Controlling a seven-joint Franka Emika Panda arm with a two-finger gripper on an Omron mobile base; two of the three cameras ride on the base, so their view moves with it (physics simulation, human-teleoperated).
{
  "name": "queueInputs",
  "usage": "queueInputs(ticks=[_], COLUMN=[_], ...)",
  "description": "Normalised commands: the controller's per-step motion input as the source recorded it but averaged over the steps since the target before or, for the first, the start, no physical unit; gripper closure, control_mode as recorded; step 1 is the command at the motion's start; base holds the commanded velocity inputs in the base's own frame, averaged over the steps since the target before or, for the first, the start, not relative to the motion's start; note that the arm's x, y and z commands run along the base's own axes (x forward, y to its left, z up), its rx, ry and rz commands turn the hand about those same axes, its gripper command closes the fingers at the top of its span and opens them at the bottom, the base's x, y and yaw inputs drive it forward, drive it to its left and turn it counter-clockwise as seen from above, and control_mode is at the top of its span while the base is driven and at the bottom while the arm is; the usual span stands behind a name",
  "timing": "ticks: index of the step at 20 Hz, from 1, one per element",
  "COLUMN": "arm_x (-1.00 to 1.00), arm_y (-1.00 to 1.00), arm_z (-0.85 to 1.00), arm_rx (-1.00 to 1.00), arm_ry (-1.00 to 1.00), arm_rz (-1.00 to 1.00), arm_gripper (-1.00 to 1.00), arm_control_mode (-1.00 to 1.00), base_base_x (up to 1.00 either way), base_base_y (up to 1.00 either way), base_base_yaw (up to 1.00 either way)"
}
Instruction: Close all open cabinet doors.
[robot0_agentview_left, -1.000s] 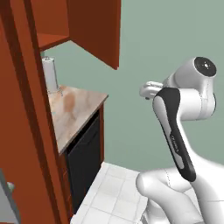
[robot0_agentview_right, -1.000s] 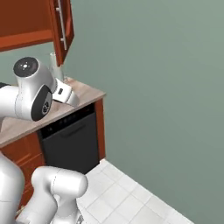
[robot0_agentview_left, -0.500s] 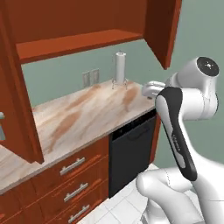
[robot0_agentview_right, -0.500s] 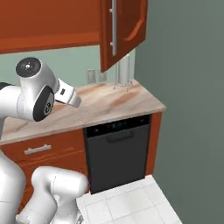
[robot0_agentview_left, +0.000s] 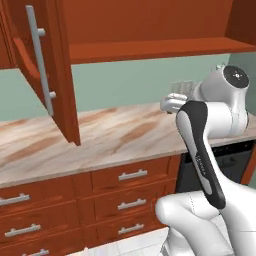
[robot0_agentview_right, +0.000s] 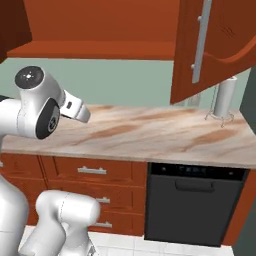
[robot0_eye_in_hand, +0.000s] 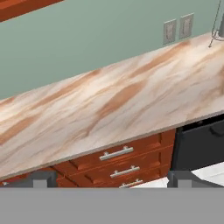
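While both cabinet doors hang open, the job looks barely begun. At nine o'clock in the left base view, the left door (robot0_agentview_left: 47, 75) juts over the marble counter (robot0_agentview_left: 115, 135), its bar handle (robot0_agentview_left: 39, 60) facing the robot; at two o'clock in the right base view, the right door (robot0_agentview_right: 217, 45) swings out above the paper-towel holder (robot0_agentview_right: 225, 97). Between them the open shelf (robot0_agentview_left: 150, 50) leaves clear room. The gripper (robot0_eye_in_hand: 111, 177) looks down at the drawers (robot0_eye_in_hand: 116, 153), fingertips (robot0_eye_in_hand: 39, 178) set wide, holding nothing.
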Motion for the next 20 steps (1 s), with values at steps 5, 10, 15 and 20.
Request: queueInputs(ticks=[5,10,15,20], arm_x=[0.0,0.0,0.0,0.0], arm_y=[0.0,0.0,0.0,0.0], arm_z=[0.0,0.0,0.0,0.0], arm_rx=[0.0,0.0,0.0,0.0], arm_ry=[0.0,0.0,0.0,0.0], arm_rz=[0.0,0.0,0.0,0.0], arm_gripper=[-1.0,-1.0,-1.0,-1.0], arm_control_mode=[1.0,1.0,1.0,1.0], base_base_x=[0.6,0.59,0.01,-0.15], base_base_y=[-0.43,-0.41,-0.06,0.07], base_base_yaw=[0.22,0.02,0.0,-0.03])
